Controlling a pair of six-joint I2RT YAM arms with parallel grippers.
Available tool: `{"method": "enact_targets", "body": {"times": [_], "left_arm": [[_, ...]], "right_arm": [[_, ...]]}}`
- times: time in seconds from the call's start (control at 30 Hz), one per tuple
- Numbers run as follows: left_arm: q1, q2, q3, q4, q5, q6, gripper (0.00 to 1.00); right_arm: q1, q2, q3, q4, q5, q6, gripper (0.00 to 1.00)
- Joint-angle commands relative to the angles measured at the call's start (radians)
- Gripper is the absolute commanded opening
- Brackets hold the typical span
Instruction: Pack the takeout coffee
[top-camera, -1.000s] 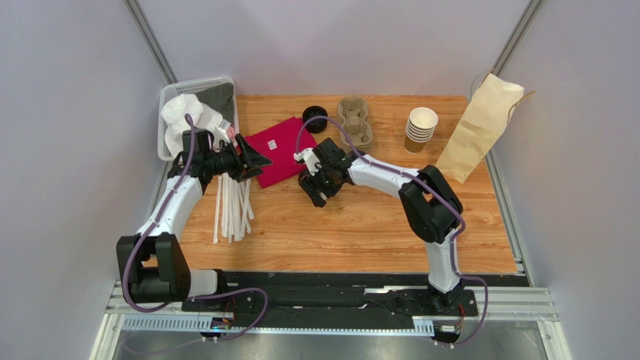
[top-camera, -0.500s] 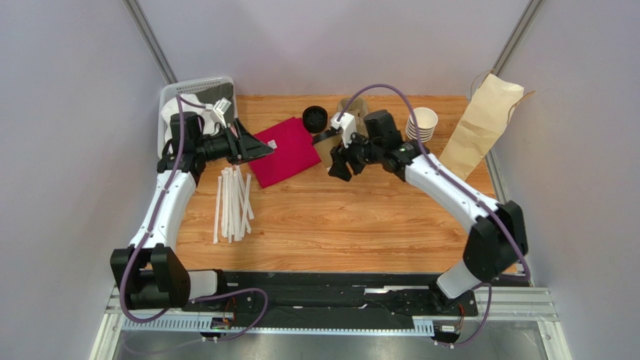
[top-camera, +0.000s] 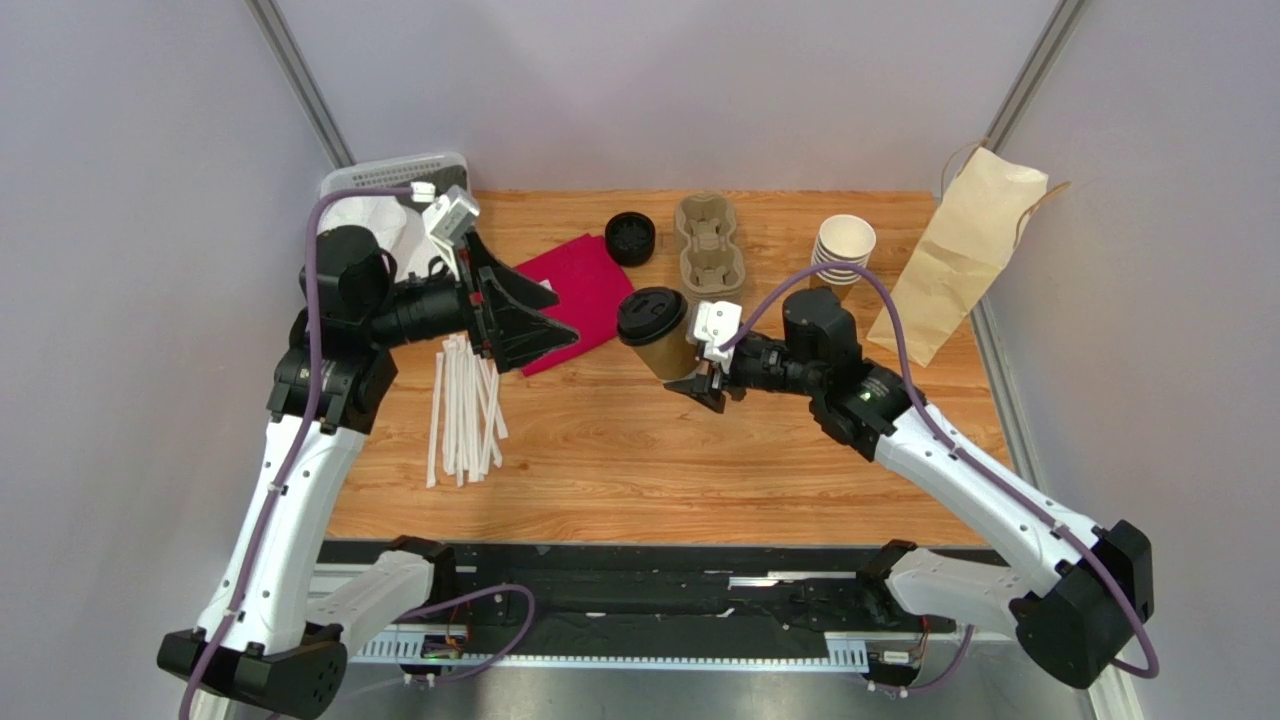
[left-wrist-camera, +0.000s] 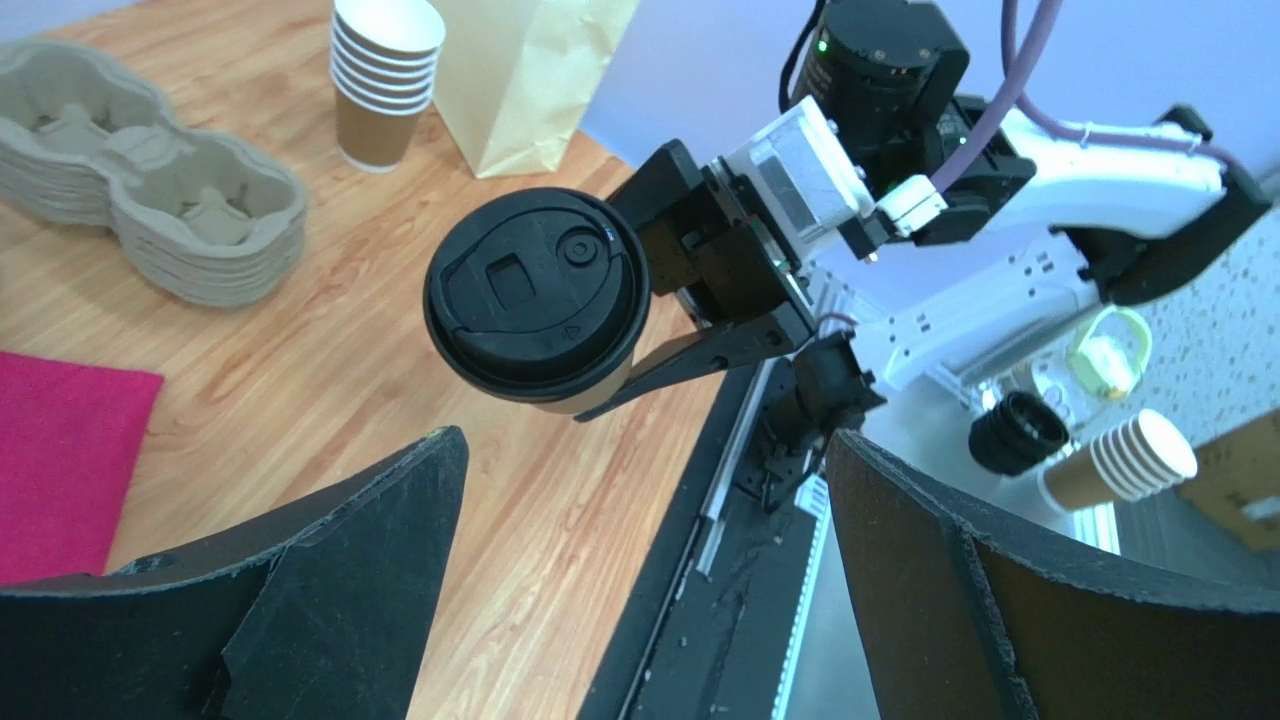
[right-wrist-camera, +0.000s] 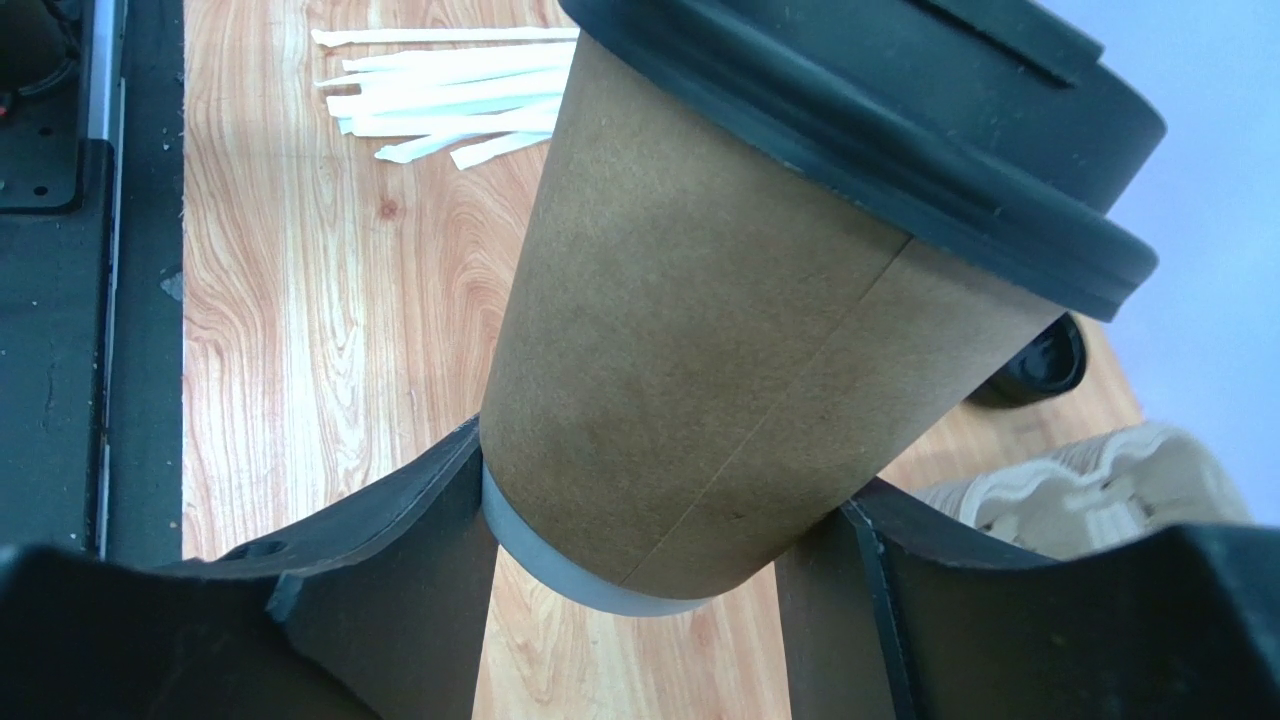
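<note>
One step is looking done: my right hand (top-camera: 694, 371) is clamping the lidded takeout coffee (top-camera: 655, 327) low on its kraft wall, holding it tilted over mid-surface (top-camera: 631, 450). My left hand (top-camera: 544, 320) is hovering wide open and empty at the cup's 9 o'clock. Remaining, I am judging: setting it into the pulp carrier (top-camera: 709, 245) at 12 o'clock or the paper bag (top-camera: 962, 255) at 2. No brand or writing is showing.

The takeout coffee (top-camera: 657, 333) is kraft brown under a black lid. Left of it lies a magenta cloth (top-camera: 586, 281). The worktop (top-camera: 676, 465) shows orange-brown wood grain, and the right hand (top-camera: 679, 365) is black.
</note>
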Motion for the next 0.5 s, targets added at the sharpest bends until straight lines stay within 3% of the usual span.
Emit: {"method": "enact_targets", "body": {"times": [0.0,0.17,0.47], "left_arm": [[-0.095,0.023,0.021,-0.066,-0.078,0.083,0.98],[-0.204,0.086,0.059,-0.112,-0.132,0.098,0.99],[-0.270,0.132,0.071,-0.120,-0.159,0.087,0.99]], "right_arm": [[0.060,-0.080,-0.033,0.086,0.028,-0.111,0.55],[0.109,-0.125,-0.056,0.059,0.054,-0.162,0.54],[0.134,-0.128,-0.064,0.031,0.064,-0.208,0.53]]}}
